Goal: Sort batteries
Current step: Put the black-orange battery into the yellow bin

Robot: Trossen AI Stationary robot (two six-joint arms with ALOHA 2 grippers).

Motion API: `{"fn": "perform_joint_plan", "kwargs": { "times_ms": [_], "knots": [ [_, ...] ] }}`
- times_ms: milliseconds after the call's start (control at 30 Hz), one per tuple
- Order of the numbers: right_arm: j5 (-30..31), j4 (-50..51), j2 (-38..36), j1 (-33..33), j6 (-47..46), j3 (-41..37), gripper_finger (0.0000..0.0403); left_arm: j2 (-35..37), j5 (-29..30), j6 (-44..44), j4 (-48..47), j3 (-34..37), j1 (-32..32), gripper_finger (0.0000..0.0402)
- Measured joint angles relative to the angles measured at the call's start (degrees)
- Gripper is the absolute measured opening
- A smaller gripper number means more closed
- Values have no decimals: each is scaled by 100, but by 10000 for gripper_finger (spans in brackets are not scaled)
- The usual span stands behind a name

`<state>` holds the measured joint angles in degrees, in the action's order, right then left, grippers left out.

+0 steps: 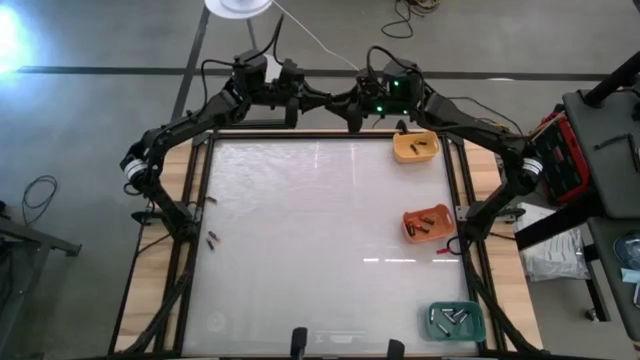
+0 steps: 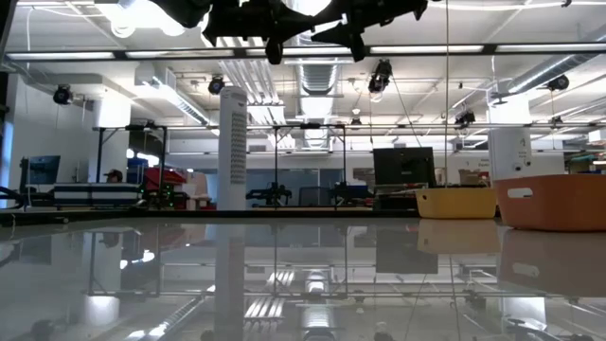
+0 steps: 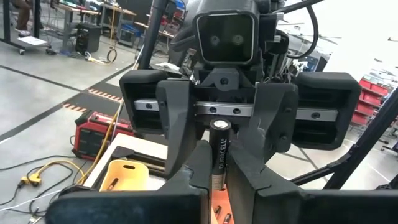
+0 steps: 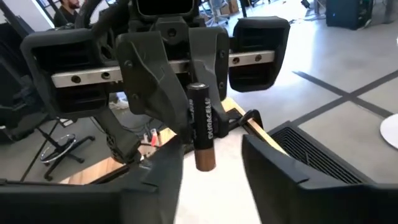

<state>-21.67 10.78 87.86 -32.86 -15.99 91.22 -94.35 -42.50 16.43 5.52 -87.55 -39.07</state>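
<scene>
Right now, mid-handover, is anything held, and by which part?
The left gripper is shut on the battery, clamping its black end. The copper end sticks out between the right gripper's open fingers, which are not yet gripping it.

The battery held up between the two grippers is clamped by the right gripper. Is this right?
No. The left gripper clamps the battery. In the right wrist view, the right gripper has its fingers apart on either side of it.
</scene>
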Motion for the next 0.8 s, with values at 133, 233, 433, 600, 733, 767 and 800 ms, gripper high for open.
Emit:
{"fn": "perform_joint_plan", "kwargs": {
  "times_ms": [133,233,433,600,733,767,800],
  "knots": [
    [4,115,-9,-2,-11,0,121,0,10,5,-5,-2,2,7],
    [-11,158,-9,2,-2,0,76,-7,13,20,-16,-2,0,7],
    [-31,223,-29,4,116,0,23,-31,18,92,-59,-2,-2,16],
    [21,601,-82,-95,-32,7,25,-78,123,99,-383,-9,2,66],
    [70,1593,-206,-315,-89,68,23,-83,125,-122,-782,-9,-10,128],
    [89,1906,-242,-378,-46,68,23,-83,127,-207,-934,-9,-20,143],
    [185,2265,-275,-436,32,68,23,-83,125,-314,-1116,-9,-33,157]
  ]
}}
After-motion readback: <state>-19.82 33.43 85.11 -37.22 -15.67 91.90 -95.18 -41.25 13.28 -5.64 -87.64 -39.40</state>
